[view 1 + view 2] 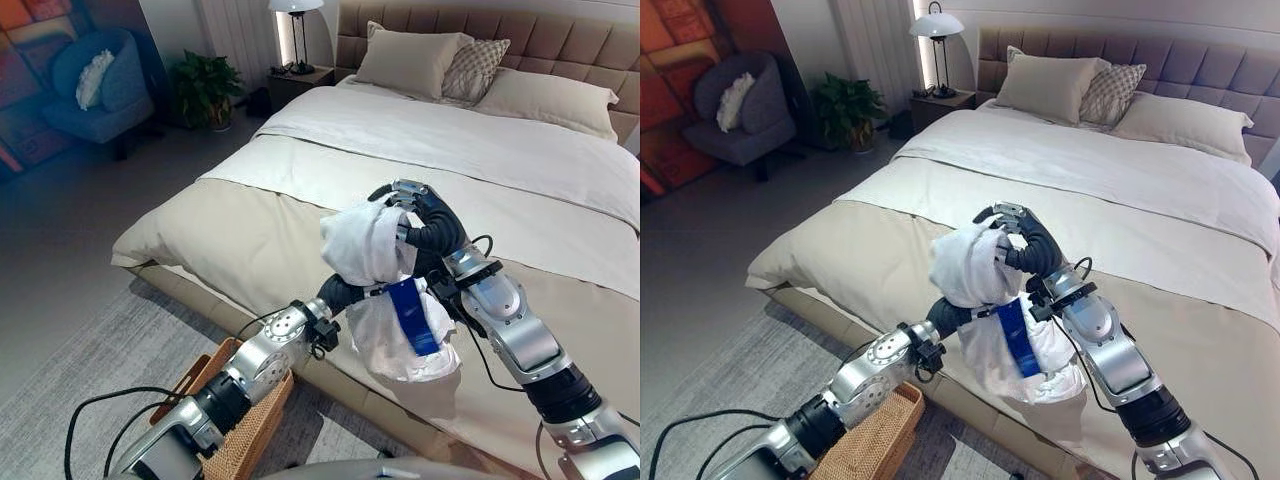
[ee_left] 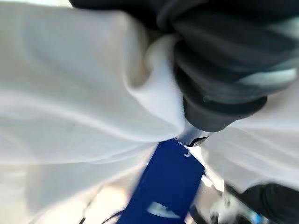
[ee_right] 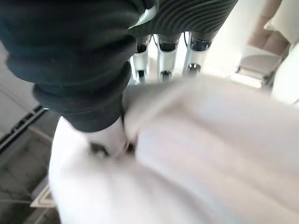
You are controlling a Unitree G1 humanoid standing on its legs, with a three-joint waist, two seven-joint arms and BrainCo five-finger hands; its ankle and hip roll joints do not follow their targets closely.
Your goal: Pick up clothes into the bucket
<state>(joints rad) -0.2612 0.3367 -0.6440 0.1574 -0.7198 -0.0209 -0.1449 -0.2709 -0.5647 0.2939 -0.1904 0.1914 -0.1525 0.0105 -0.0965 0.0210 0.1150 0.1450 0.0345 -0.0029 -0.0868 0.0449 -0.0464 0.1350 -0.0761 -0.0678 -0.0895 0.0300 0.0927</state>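
Garment: a white garment bunched into a ball and held in the air above the near edge of the bed, with another white garment lying on the bed below it toward 6 o'clock.
Tag: a blue tag dangles from the bundle in front of the other white garment; in the left wrist view it shows as a blue strip fixed by a small clip.
Right hand: the right hand sits on the bundle's 1 o'clock side, fingers curled over the top of the cloth and gripping it; in its own wrist view the fingers press into the white fabric.
Left hand: the left hand meets the bundle from 7 o'clock, its dark cover tucked under the cloth; its fingers are buried in the fabric, so I cannot tell whether they are closed on it.
Bucket: a woven basket with a brown handle stands on the floor at 7 o'clock from the garment, beside the bed's near edge and under the left arm.
Bed: beige and white covers, with pillows at the headboard toward 12 o'clock.
Room: a lamp on a nightstand at 11 o'clock, a potted plant beside it, and a blue armchair at 10 o'clock.
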